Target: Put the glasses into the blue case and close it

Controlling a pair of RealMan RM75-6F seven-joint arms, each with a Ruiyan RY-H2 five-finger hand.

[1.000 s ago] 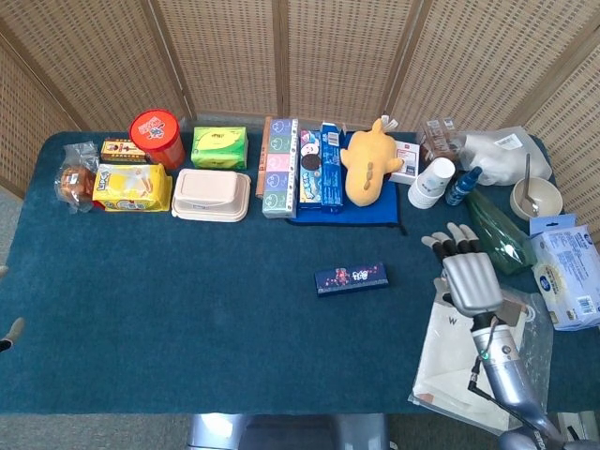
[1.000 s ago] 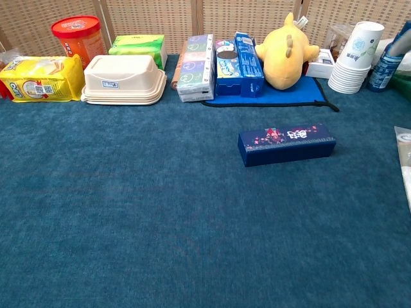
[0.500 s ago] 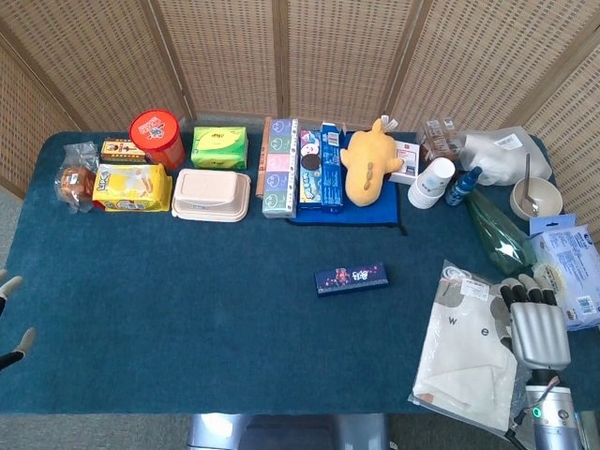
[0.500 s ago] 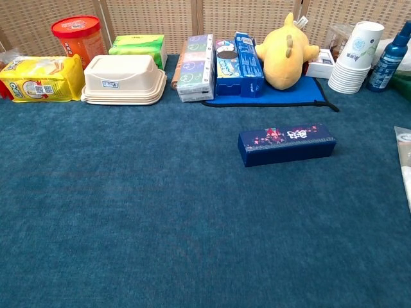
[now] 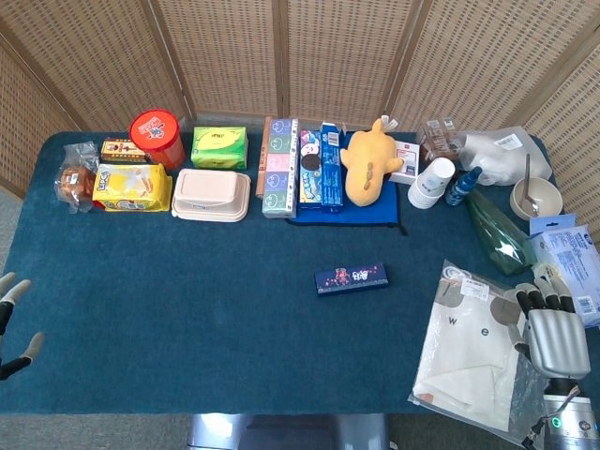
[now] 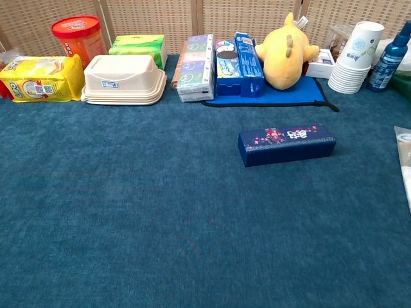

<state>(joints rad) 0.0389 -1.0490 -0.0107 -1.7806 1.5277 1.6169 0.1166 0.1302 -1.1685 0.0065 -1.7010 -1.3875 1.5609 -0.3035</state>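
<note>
The blue case (image 5: 352, 277) lies closed on the blue cloth right of centre; the chest view shows the case (image 6: 286, 144) with its lid down and a flower print on top. No glasses show in either view. My right hand (image 5: 553, 333) hovers at the table's right edge, palm down with fingers spread, holding nothing, over the edge of a clear bag. Only the fingertips of my left hand (image 5: 11, 319) show at the far left edge, apart and empty. Both hands are far from the case.
A clear bag with white cloth (image 5: 473, 347) lies front right. Along the back stand a red tub (image 5: 157, 137), yellow pack (image 5: 131, 187), beige box (image 5: 212, 195), cartons (image 5: 281, 167), plush toy (image 5: 368, 161), paper cups (image 5: 430, 183), bottle (image 5: 462, 186), bowl (image 5: 535, 199) and wipes (image 5: 568, 272).
My right hand has drawn back from beside the case toward the right front corner, uncovering the clear bag. My left hand's fingertips have come further into view at the left edge.
</note>
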